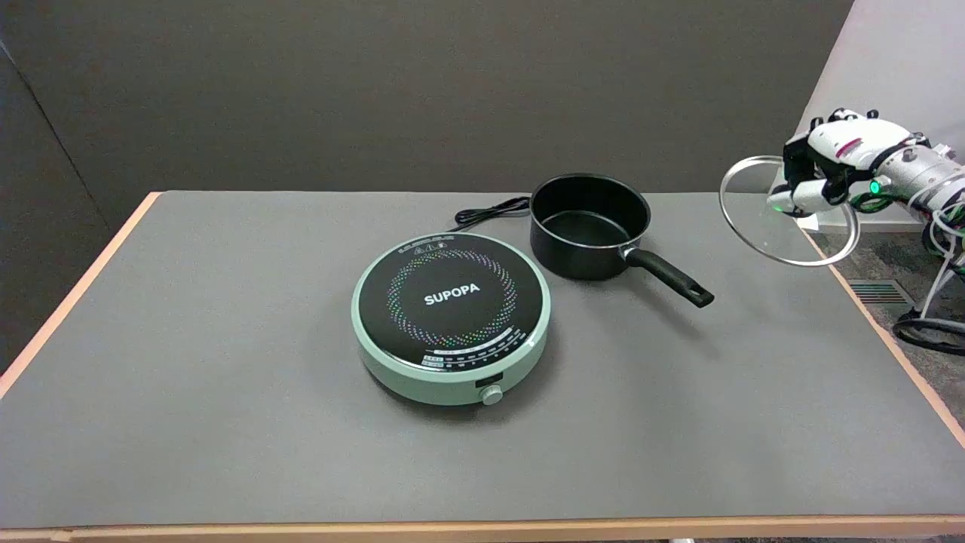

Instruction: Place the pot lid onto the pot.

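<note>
A black pot with a long black handle stands open on the grey table, behind and to the right of the cooker. Its handle points toward the lower right. The glass pot lid, round with a metal rim, hangs tilted in the air above the table's far right edge. My right hand grips the lid at its middle, fingers curled over where the knob sits; the knob itself is hidden by the hand. The lid is well to the right of the pot and higher than it.
A mint-green induction cooker with a black top sits mid-table, its black cord running behind toward the pot. The table's right edge lies under the arm. Cables and a floor vent lie beyond it.
</note>
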Motion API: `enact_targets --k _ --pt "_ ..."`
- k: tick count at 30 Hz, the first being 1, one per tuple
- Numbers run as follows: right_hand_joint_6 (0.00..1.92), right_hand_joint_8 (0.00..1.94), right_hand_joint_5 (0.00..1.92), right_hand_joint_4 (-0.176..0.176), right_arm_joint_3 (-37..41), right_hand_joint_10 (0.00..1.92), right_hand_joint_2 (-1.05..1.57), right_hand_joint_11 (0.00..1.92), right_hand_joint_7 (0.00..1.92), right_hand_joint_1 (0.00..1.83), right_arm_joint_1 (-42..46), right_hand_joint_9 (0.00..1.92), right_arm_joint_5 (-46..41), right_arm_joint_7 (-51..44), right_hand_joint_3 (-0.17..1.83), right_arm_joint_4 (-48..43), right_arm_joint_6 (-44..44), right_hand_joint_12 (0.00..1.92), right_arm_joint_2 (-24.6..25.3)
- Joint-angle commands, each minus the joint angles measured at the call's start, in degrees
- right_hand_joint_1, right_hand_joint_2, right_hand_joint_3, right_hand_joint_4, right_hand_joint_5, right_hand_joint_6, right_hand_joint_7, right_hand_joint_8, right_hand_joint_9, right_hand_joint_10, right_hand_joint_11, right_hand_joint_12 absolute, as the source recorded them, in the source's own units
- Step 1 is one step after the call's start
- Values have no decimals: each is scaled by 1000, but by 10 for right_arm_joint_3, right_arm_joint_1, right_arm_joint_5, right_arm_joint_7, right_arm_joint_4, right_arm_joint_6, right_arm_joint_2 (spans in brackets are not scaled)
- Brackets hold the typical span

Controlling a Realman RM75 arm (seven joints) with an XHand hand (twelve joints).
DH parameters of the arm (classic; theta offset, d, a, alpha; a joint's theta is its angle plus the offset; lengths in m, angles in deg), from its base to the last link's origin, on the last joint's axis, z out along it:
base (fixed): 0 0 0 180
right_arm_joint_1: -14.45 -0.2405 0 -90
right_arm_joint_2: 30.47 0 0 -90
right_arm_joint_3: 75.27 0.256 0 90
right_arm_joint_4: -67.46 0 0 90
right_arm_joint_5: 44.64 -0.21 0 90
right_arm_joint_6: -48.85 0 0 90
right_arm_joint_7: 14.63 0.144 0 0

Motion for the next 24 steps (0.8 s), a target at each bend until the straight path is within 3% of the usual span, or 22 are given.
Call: enact_targets --k 1,9,11,12,24 --pt "1371 1193 681 -62 -29 1855 1168 10 928 1189 -38 778 -105 5 86 -20 -43 1921 -35" --pt "1356 1185 688 -63 -18 1846 1172 4 934 1191 -38 777 -143 5 70 9 -31 1921 -40" --pt "1351 1179 691 -63 44 1842 1171 8 939 1192 -32 781 -122 -49 69 47 -23 1921 -64" --pt "1350 1177 693 -63 -17 1840 1170 11 940 1192 -38 782 -143 4 69 26 -21 1921 -43" --pt "1336 1181 698 -60 -3 1832 1170 34 940 1195 -38 806 -177 5 62 65 18 1921 -40"
